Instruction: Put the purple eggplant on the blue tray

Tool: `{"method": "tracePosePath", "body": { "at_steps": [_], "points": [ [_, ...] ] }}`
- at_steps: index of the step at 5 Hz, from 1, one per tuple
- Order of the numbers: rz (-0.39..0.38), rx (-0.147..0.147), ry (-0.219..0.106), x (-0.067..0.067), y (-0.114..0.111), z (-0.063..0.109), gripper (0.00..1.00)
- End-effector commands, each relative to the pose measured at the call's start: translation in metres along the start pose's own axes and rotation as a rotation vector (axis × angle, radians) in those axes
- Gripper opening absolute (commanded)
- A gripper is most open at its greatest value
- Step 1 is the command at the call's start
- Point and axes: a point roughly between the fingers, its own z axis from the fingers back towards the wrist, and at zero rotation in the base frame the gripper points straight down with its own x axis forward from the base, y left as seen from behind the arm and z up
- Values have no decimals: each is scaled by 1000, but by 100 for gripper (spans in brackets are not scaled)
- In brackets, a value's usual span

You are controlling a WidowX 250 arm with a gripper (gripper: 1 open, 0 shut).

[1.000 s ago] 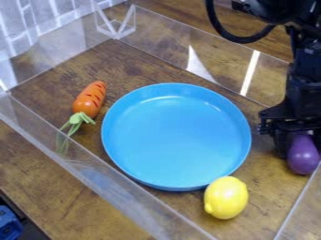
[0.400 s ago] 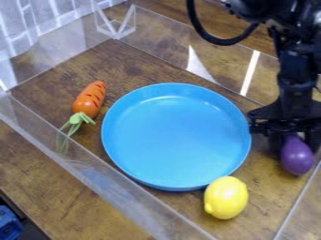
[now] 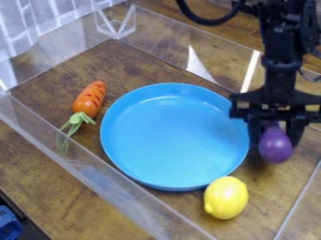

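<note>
The purple eggplant (image 3: 275, 145) hangs just off the wooden table, right of the blue tray (image 3: 170, 136). My gripper (image 3: 275, 129) points down from above and is shut on the eggplant, with its dark fingers (image 3: 250, 114) on either side of the top. The eggplant sits just outside the tray's right rim. The tray holds nothing.
An orange carrot (image 3: 88, 99) lies left of the tray. A yellow lemon (image 3: 226, 197) rests at the tray's front right, close below the eggplant. Clear plastic walls (image 3: 113, 21) fence in the wooden table (image 3: 163, 56).
The gripper has risen and moved left toward the tray, carrying the eggplant off the table with it. The carrot, lemon and tray have stayed put.
</note>
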Motion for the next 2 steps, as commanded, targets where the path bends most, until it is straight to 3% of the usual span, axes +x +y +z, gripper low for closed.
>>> {"method": "tracePosePath", "body": {
  "at_steps": [1,2],
  "points": [
    [-62,-77,-102,15,-6,68,0],
    [-111,-75,-96,27,-3,65,0]
  ]
}}
